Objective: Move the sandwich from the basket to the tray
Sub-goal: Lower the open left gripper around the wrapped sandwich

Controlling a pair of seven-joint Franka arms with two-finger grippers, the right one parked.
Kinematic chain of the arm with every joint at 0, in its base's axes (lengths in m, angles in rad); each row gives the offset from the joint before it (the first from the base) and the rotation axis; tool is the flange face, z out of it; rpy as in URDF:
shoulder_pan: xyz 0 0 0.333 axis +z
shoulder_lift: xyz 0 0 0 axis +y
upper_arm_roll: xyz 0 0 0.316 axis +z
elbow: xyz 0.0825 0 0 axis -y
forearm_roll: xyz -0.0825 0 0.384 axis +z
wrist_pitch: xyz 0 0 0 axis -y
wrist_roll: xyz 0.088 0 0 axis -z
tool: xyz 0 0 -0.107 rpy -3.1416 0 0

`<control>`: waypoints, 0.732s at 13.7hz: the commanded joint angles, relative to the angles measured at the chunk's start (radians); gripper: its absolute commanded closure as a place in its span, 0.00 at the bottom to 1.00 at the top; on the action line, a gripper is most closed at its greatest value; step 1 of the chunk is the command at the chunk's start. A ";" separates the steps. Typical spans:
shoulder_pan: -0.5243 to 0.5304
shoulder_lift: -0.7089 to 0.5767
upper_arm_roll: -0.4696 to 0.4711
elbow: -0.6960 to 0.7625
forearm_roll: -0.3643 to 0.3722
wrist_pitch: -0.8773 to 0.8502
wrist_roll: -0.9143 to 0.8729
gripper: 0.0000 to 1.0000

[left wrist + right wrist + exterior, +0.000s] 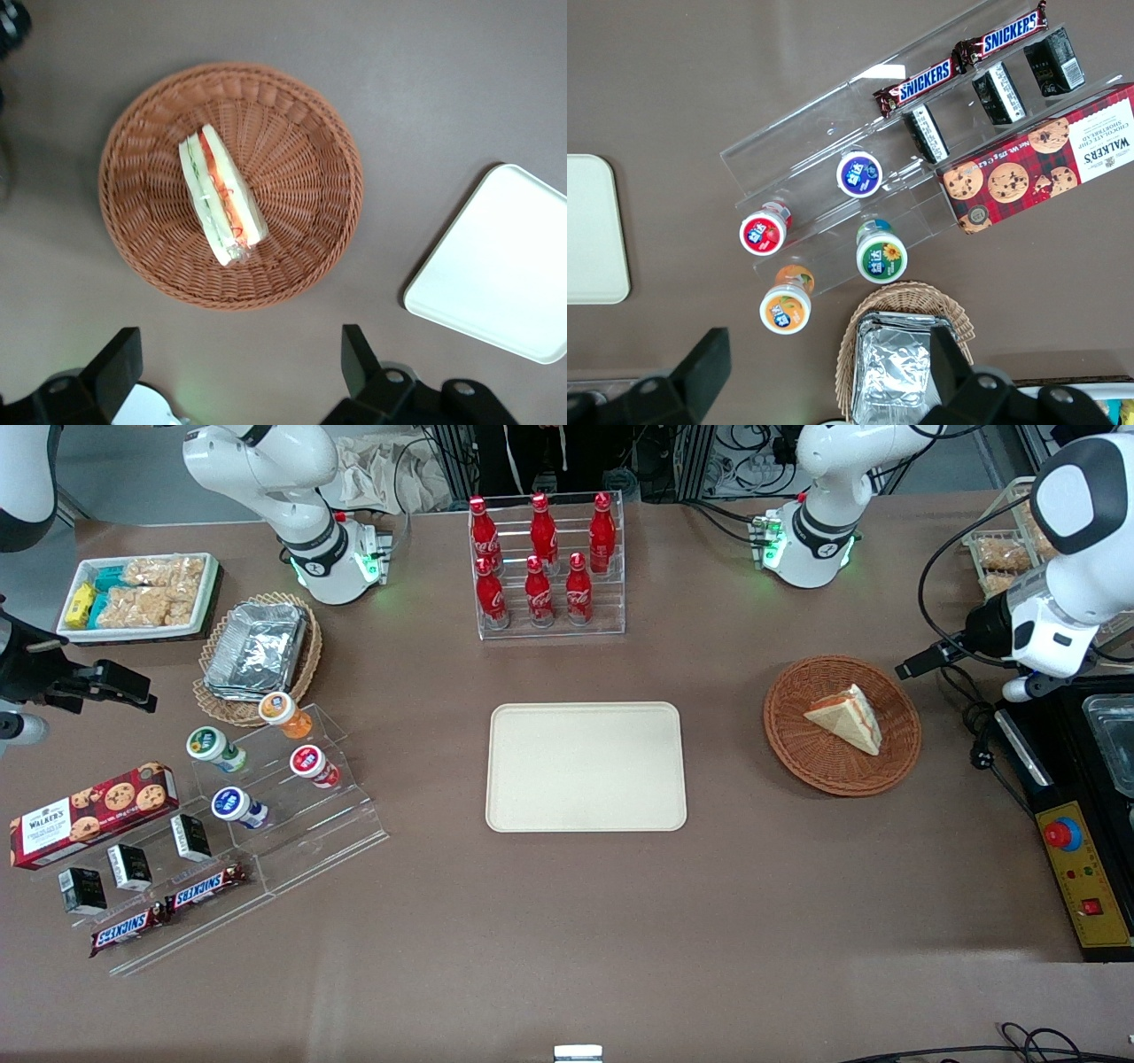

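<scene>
The sandwich (221,197) lies inside the round wicker basket (159,266), resting on its side with the filling layers showing; the gripper (241,367) hangs high above the basket, not touching the sandwich; its two fingers (356,354) stand wide apart with nothing between them; in the front view the cream tray (586,766) sits in the middle of the table, near the basket (819,771) but apart from it, and the sandwich (846,717) is well away from the tray.
</scene>
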 commanded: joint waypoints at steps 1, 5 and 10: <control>0.018 0.062 -0.020 -0.006 -0.034 0.016 -0.055 0.00; 0.044 0.141 -0.017 -0.035 -0.117 0.077 -0.128 0.00; 0.053 0.228 -0.015 -0.081 -0.162 0.146 -0.182 0.00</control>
